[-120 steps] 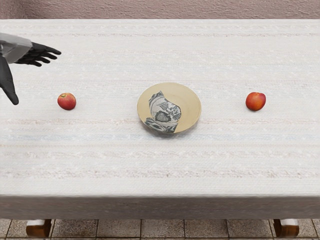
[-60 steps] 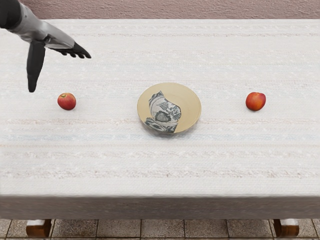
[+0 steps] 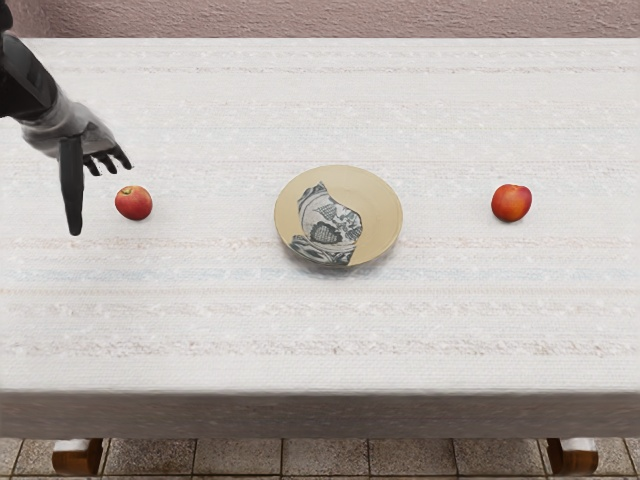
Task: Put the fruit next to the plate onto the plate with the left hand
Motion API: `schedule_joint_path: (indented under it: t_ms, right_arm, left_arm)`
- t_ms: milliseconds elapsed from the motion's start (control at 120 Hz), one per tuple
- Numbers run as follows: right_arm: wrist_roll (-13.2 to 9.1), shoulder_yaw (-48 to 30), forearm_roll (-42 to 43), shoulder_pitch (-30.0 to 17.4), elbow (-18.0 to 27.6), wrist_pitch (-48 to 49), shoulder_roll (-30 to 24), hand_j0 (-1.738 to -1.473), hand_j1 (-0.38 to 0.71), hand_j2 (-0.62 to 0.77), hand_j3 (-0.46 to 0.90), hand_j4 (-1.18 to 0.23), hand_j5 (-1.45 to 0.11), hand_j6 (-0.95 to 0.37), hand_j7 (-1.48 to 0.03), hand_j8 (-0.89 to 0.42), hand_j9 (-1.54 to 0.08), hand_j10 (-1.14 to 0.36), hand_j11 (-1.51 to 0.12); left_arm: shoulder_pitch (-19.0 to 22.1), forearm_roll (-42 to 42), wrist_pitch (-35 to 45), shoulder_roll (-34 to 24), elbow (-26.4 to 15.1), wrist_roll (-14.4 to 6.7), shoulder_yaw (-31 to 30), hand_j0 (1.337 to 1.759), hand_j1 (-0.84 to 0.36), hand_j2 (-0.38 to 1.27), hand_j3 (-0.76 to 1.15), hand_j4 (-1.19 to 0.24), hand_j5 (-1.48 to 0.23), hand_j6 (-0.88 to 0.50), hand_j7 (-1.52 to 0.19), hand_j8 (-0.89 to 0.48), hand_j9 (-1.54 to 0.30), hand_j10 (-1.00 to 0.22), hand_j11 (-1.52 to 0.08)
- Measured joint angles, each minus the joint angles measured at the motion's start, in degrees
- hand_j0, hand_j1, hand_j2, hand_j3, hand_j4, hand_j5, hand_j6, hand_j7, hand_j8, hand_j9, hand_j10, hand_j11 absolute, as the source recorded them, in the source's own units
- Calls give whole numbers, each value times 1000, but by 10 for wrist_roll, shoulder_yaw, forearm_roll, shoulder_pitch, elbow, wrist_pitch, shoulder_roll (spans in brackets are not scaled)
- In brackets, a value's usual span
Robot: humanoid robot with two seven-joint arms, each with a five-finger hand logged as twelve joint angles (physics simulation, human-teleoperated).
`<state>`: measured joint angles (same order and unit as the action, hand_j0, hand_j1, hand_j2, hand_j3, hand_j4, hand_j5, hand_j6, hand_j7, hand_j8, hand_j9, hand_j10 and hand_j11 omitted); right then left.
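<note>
A small red apple [image 3: 133,202] lies on the table to the left of the plate. The plate [image 3: 384,200] is tan with a dark drawn pattern and sits mid-table with nothing on it. A second red-orange fruit [image 3: 511,202] lies to the right of the plate. My left hand [image 3: 88,172] hovers just up and left of the red apple, fingers spread and holding nothing, thumb pointing down. It does not touch the apple. The right arm is out of view.
The table [image 3: 320,320] has a pale striped cloth. Its front edge runs along the bottom, with tiled floor below. A wall borders the far edge.
The left hand came in from the left edge, swung up and right, then dropped down and back left to hover close to the red apple. Fruits and plate stayed put.
</note>
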<state>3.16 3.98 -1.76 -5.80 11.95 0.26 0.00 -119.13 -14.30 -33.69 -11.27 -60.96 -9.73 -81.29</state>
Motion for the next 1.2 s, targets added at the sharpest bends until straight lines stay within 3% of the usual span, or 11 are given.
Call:
schedule_joint_path:
  t_ms: [50, 108, 258, 600, 708, 767, 1017, 1200]
  right_arm:
    - [0, 0, 0, 0, 0, 0, 0, -1658, -322, -5, 0, -22, -29, -22, -29, -22, -29, -22, -29]
    - [0, 0, 0, 0, 0, 0, 0, -1658, -322, -5, 0, -22, -29, -22, -29, -22, -29, -22, -29]
    - [0, 0, 0, 0, 0, 0, 0, -1658, -322, -5, 0, -22, -29, -22, -29, -22, -29, -22, -29]
    - [0, 0, 0, 0, 0, 0, 0, -1658, -322, -5, 0, -22, -29, -22, -29, -22, -29, -22, -29]
    - [0, 0, 0, 0, 0, 0, 0, -1658, -322, -5, 0, -22, -29, -22, -29, -22, -29, -22, -29]
    - [0, 0, 0, 0, 0, 0, 0, -1658, -322, -5, 0, -22, -29, -22, -29, -22, -29, -22, -29]
    - [0, 0, 0, 0, 0, 0, 0, -1658, -322, -5, 0, -22, -29, -22, -29, -22, -29, -22, -29]
    - [0, 0, 0, 0, 0, 0, 0, -1658, -322, -5, 0, -22, -29, -22, -29, -22, -29, -22, -29]
  left_arm:
    - [0, -25, 10, 1, -1, -32, 7, 1658, 317, 5, 0, -27, -35, -27, -35, -27, -35, -27, -35]
    - [-1, -53, 18, 0, -2, -54, 14, 1658, 317, 5, 0, -27, -35, -27, -35, -27, -35, -27, -35]
    - [17, -85, 94, 21, -2, -77, 52, 1658, 321, 5, 0, -24, -31, -24, -31, -24, -31, -24, -31]
    - [65, -92, 280, 53, 0, -84, 73, 1658, 333, 3, 0, -14, -18, -14, -18, -14, -17, -14, -17]
    - [69, -78, 302, 58, 0, -84, 73, 1658, 337, 2, 0, -11, -13, -11, -13, -11, -13, -11, -13]
    - [95, -72, 321, 64, 0, -84, 73, 1658, 327, 4, 0, -19, -24, -19, -24, -19, -24, -19, -24]
    - [113, -66, 372, 77, 0, -83, 73, 1658, 174, 30, 0, -147, -190, -147, -190, -147, -190, -147, -190]
    - [153, -64, 377, 71, 12, -83, 69, 1658, 125, 38, 0, -188, -243, -189, -243, -188, -243, -188, -243]
